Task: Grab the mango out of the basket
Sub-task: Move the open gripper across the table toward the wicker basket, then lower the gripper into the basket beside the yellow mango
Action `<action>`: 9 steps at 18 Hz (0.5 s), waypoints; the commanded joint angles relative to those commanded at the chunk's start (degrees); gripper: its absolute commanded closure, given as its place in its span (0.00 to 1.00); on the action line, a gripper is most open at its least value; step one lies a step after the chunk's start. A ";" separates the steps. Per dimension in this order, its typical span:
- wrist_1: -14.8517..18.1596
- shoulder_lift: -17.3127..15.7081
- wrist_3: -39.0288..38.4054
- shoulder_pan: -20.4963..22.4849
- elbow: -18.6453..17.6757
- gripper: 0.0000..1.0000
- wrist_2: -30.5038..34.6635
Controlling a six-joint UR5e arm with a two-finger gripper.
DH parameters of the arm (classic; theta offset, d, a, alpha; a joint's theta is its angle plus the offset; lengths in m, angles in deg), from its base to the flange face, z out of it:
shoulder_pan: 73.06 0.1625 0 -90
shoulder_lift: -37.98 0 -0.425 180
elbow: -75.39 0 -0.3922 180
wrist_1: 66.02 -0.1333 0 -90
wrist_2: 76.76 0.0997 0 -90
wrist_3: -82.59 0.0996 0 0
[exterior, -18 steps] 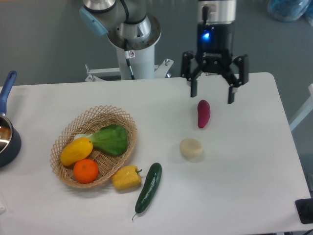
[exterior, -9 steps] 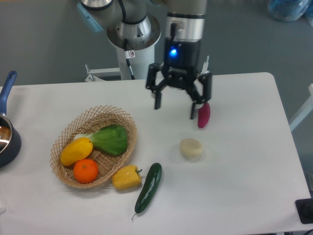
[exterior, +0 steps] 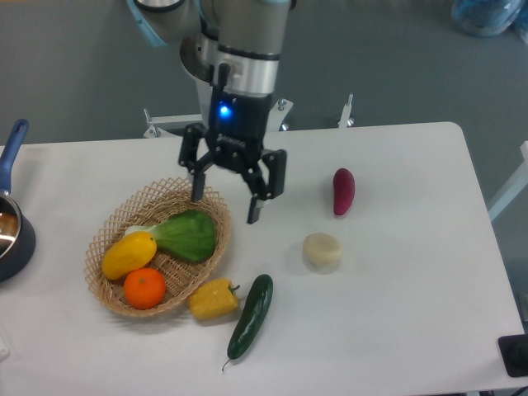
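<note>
Yellow mango (exterior: 129, 255) at basket (exterior: 208, 196) left edge; gripper (exterior: 224, 205) spread, empty. Approach from above, straddling it, clear of orange (exterior: 144, 288).

A white desk (exterior: 396, 330) with rounded corners is filling most of the view, lying under even, soft light that is casting only faint shadows. Behind it, a grey floor (exterior: 74, 66) is stretching to the top edge. A blue, crumpled plastic bag (exterior: 487, 15) is sitting at the top right corner, partly cut off. A white bar (exterior: 505, 194) is slanting beside the desk's right edge. A small black block (exterior: 515, 355) is showing at the bottom right corner.
</note>
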 joint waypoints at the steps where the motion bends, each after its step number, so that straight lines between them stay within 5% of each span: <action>1: 0.00 0.18 0.89 -0.52 -0.80 0.00 0.09; 9: 0.09 2.46 17.74 -6.15 -4.58 0.00 5.45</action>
